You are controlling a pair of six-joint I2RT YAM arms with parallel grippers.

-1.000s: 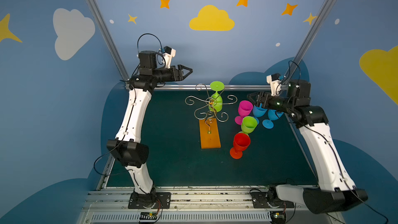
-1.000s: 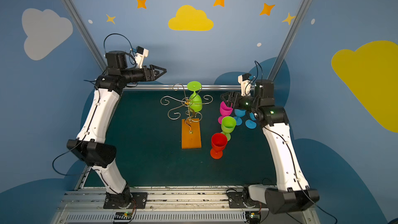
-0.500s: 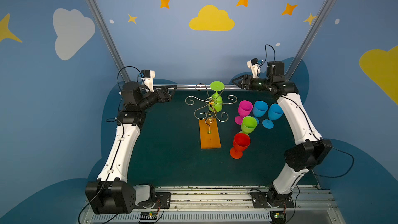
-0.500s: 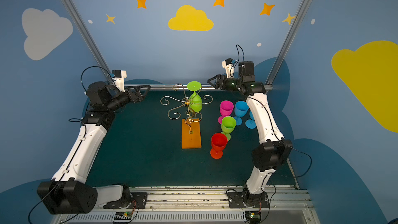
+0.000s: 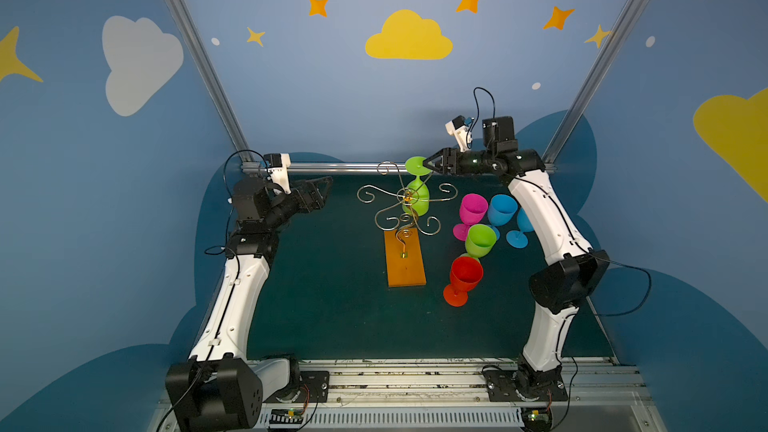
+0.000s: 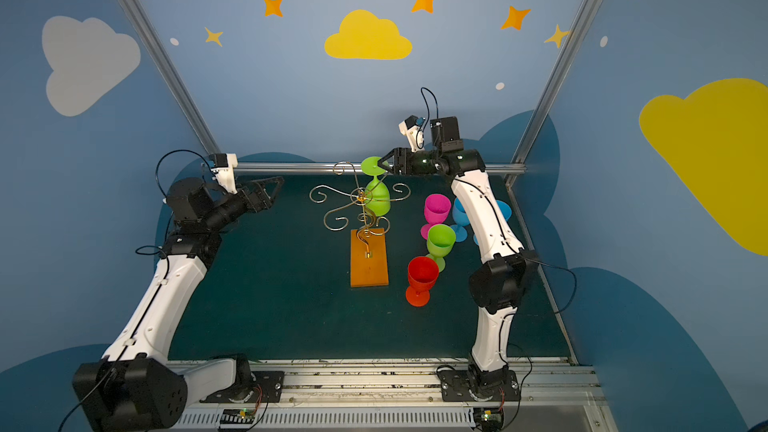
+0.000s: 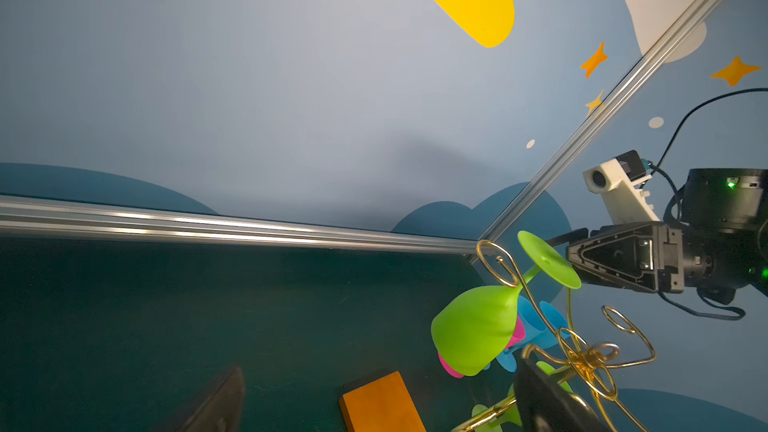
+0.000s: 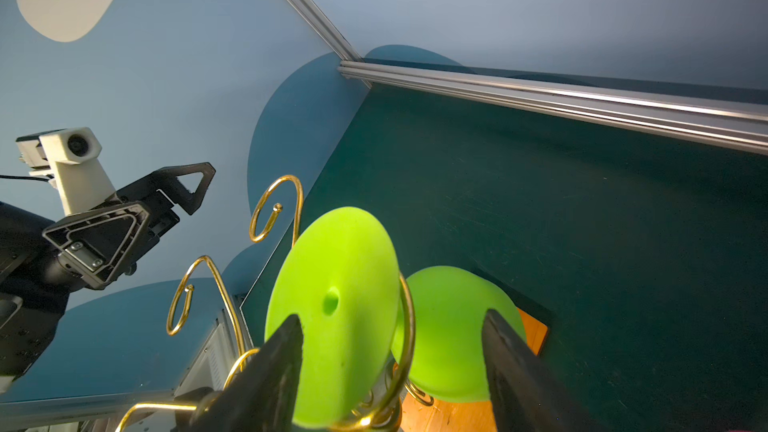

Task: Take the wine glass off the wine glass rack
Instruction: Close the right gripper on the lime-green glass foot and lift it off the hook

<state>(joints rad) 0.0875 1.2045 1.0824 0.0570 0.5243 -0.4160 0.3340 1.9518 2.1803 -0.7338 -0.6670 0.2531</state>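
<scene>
Right wrist view: the right gripper [image 8: 390, 317] has its fingers spread either side of the upturned foot of the green wine glass [image 8: 332, 284]. One finger crosses the foot's rim, though I cannot tell whether it touches, and the other stands clear. Half a second ago this gripper hung to the right of the glass by the back rail; now it is at the foot. The glass hangs bowl-down from a scroll arm of the wine glass rack [image 5: 405, 261], near the middle of the back edge of the tabletop [image 5: 332, 292]. The left gripper [image 5: 326, 189] — jaws wide, empty — has come down to the back left corner since a second ago, well apart from the rack.
</scene>
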